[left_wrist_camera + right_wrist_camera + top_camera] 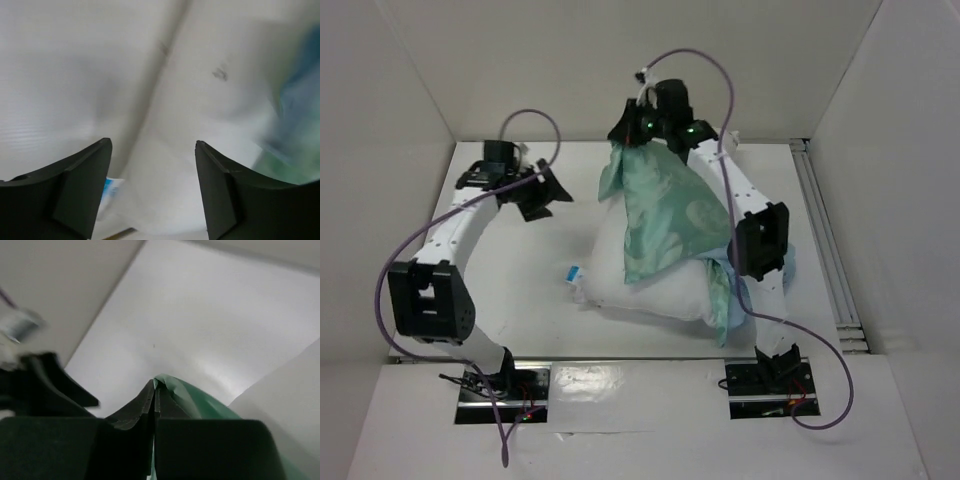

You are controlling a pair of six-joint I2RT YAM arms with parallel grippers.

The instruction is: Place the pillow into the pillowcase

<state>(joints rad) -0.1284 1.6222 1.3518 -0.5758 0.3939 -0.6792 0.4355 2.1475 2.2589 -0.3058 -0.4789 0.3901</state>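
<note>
My right gripper (632, 133) is pressed together on a top fold of the pillowcase (665, 215), holding it raised so the teal cloth hangs in a peak and drapes down over the pillow (640, 285). The pillow lies flat in the middle of the table (510, 260), its blue label (572, 273) at the left edge. My left gripper (542, 195) is spread and holds nothing, off to the left of both. To do this step well, I judge I should bring the left in to take the opposite lip of the case, so that its mouth opens before I draw it over a pillow corner. Which edge is the open one, I cannot tell. Only the top view shows the whole drape and a pale blue part bunched at the pillow's right side. Only the right wrist view shows the green fold nipped between my closed pads. The left wrist view, though blurred, confirms the gap is empty.
</note>
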